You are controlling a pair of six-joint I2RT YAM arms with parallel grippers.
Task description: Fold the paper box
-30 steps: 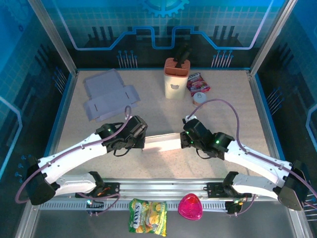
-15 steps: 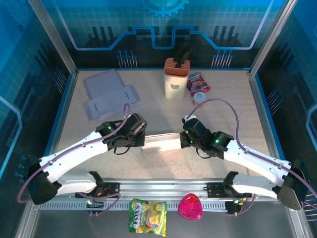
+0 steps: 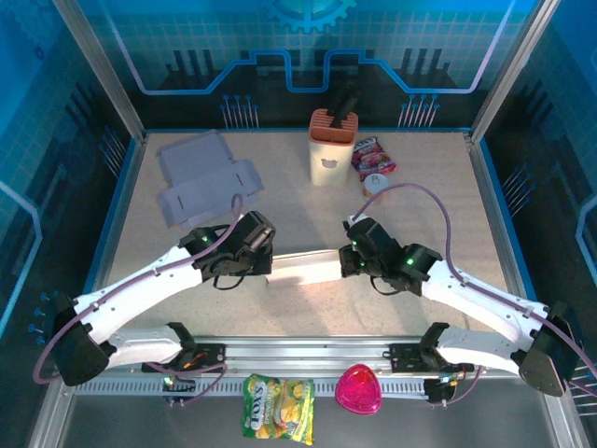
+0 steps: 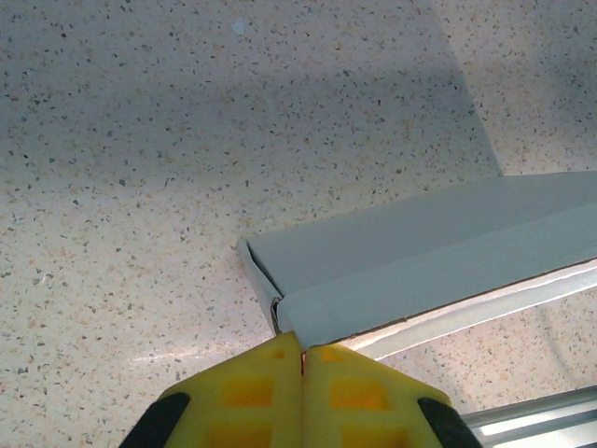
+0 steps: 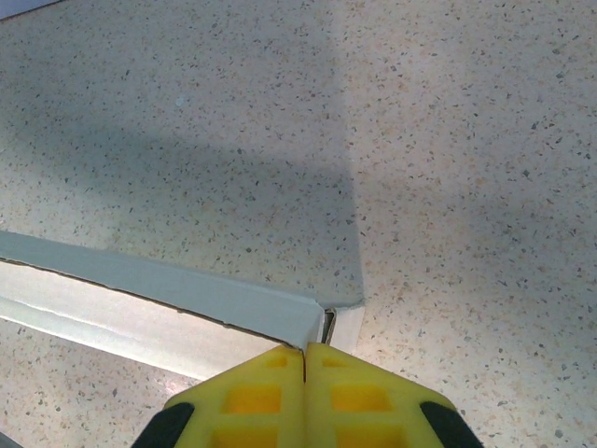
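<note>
I see a white paper box (image 3: 306,269) on a beige, dark-speckled table (image 3: 420,187), a yellow-padded left gripper (image 4: 301,359) and right gripper (image 5: 305,353), a mauve cable (image 3: 438,210), a pale lilac-grey flattened carton (image 3: 201,177), a yellow-green snack bag (image 3: 279,408), a pink heart-shaped container (image 3: 358,390) and blue grid-patterned walls (image 3: 392,37).

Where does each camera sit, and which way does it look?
Top external: above and behind the arms, looking down at the table; both arms show, left gripper and right gripper at each end of the paper box.
Left wrist: on that wrist, facing one box end; its shut gripper shows.
Right wrist: on that wrist, facing the other end; its shut gripper shows.
Shared: all three see the paper box.
</note>
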